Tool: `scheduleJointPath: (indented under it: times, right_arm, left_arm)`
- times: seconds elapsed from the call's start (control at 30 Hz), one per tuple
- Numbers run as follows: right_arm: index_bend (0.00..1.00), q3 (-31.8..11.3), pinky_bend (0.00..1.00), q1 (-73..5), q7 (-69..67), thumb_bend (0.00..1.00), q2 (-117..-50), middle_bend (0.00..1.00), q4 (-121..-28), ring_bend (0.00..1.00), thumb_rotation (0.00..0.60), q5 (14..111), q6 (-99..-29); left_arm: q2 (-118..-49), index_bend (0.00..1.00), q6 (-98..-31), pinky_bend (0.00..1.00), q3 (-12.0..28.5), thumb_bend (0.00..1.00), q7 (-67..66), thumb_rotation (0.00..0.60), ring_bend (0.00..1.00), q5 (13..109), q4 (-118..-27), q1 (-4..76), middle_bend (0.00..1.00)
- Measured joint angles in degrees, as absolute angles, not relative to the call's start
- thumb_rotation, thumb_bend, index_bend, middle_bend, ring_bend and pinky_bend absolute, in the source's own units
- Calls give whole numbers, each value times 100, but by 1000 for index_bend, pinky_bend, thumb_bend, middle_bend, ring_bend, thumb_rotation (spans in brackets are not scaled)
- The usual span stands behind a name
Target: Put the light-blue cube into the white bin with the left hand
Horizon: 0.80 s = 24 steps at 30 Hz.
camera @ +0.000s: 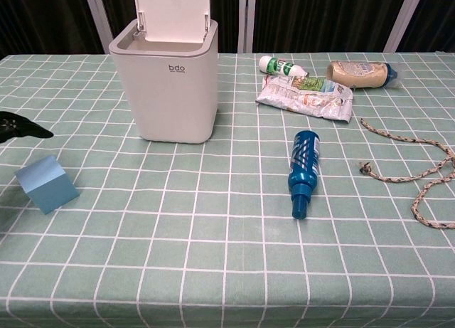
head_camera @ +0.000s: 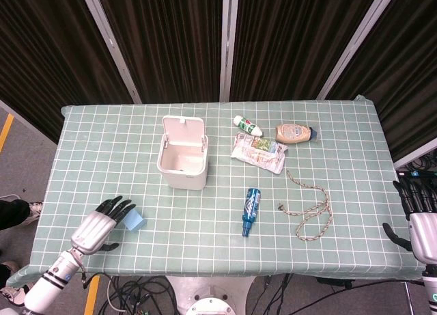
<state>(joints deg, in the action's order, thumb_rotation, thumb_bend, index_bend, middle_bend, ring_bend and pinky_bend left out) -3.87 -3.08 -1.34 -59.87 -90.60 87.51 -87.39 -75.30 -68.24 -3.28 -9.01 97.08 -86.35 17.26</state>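
Observation:
The light-blue cube (head_camera: 134,221) (camera: 47,185) lies on the green checked cloth near the front left of the table. My left hand (head_camera: 99,224) hovers just left of the cube, fingers spread and empty; its dark fingertips (camera: 21,126) poke into the chest view above the cube. The white bin (head_camera: 182,156) (camera: 169,79) stands with its lid tipped up, behind and to the right of the cube. At the table's front right corner my right hand (head_camera: 419,223) rests open, off the cloth.
A blue spray bottle (head_camera: 250,211) lies mid-table. A frayed rope (head_camera: 311,209) curls to its right. Behind are a crumpled snack bag (head_camera: 259,151), a small green-and-white bottle (head_camera: 248,126) and a tan sauce bottle (head_camera: 295,132). Cables hang under the table's front edge.

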Motion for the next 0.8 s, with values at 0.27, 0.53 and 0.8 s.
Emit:
scheduleJointPath:
  times: [0.27, 0.53, 0.8]
  right_arm:
    - [0, -390, 0, -352, -105, 176, -6026, 0, -9043, 0, 600, 8721, -8651]
    - [0, -388, 0, -350, -104, 176, -6022, 0, -9031, 0, 600, 8634, -8585]
    - [0, -391, 0, -362, -122, 176, -6049, 0, -8998, 0, 600, 8585, -8527]
  left_arm:
    - [-7744, 149, -6511, 253, -270, 140, -804, 600, 69, 9549, -8367, 2019, 137]
    - [-7877, 266, -6402, 407, -249, 214, -819, 600, 206, 9469, -8184, 2180, 257]
    - [-8022, 405, -6579, 489, -288, 258, -768, 600, 302, 9544, -8024, 2210, 395]
